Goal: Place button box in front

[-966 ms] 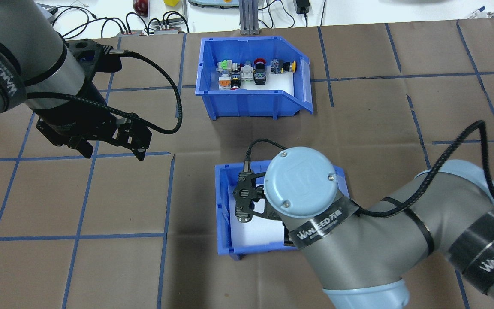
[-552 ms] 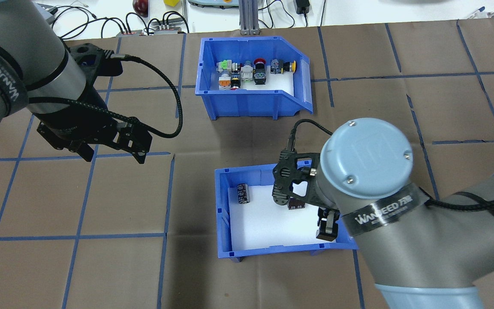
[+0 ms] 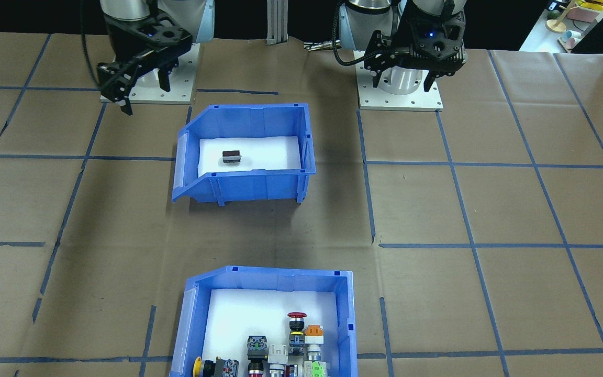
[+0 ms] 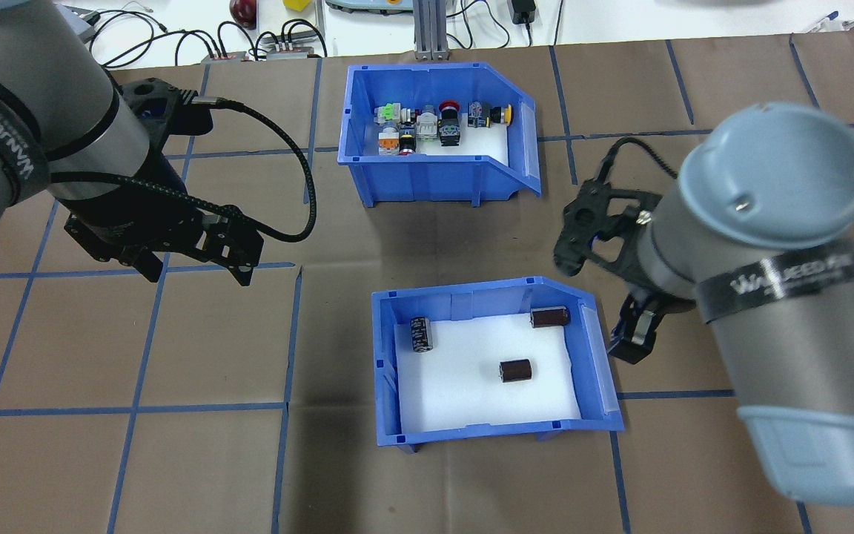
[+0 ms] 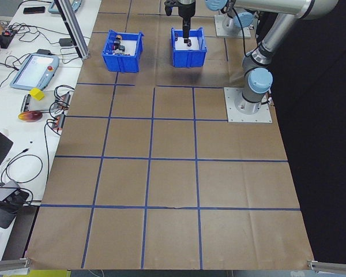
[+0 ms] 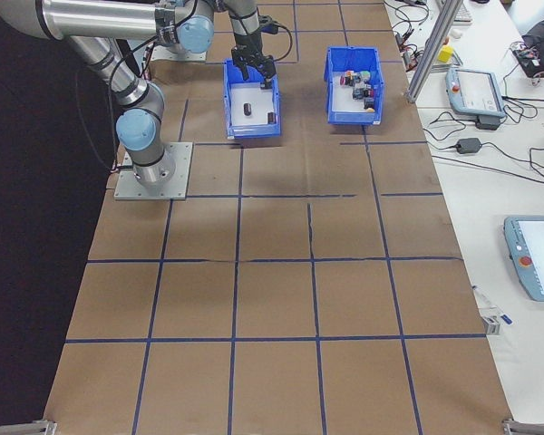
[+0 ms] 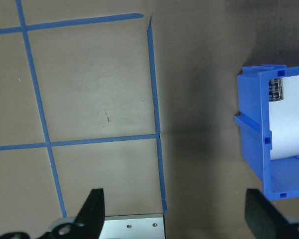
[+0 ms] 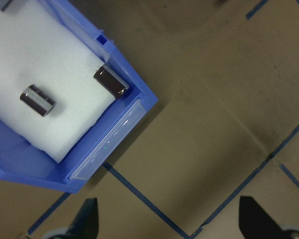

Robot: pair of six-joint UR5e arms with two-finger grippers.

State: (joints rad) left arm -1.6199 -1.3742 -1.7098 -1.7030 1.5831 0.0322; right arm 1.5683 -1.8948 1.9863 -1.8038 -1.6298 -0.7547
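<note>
The button box is a blue bin with coloured push-buttons on white foam, standing at the table's far side, its open front to the right. It shows at the bottom of the front-facing view as the button box. A second blue bin with three dark cylinders sits nearer the robot. My left gripper hangs open and empty over bare paper, left of both bins. My right gripper hovers just right of the near bin's open front. The right wrist view shows my right gripper open with nothing between its fingers.
Blue tape lines divide the brown paper table cover. An aluminium post and cables stand behind the button box. The arm base plates lie at the robot's edge of the table.
My right arm has lifted out of the near bin and swung right, uncovering its three dark cylinders. My left gripper has barely moved.
</note>
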